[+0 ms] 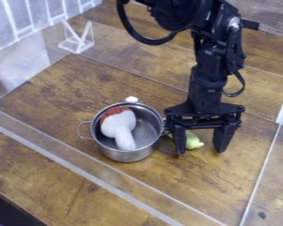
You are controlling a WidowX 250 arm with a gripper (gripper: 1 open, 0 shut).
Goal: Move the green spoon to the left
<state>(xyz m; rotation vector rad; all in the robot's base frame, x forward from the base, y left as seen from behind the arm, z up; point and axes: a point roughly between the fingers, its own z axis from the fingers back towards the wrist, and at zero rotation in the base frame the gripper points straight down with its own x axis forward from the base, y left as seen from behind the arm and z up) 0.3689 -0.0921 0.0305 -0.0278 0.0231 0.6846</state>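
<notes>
The green spoon shows as a yellow-green handle end lying on the wooden table just right of the silver pot. The rest of it, except the tip of its silver bowl behind the pot, is hidden behind the arm and the pot's rim. My gripper points straight down and stands open. Its two black fingers straddle the handle end, one on each side and low to the table. I cannot tell whether they touch it. Nothing is gripped.
The pot holds a white and red item and sits close to the nearer finger. A low clear plastic wall runs along the table's front and sides. A clear plastic stand is at the back left.
</notes>
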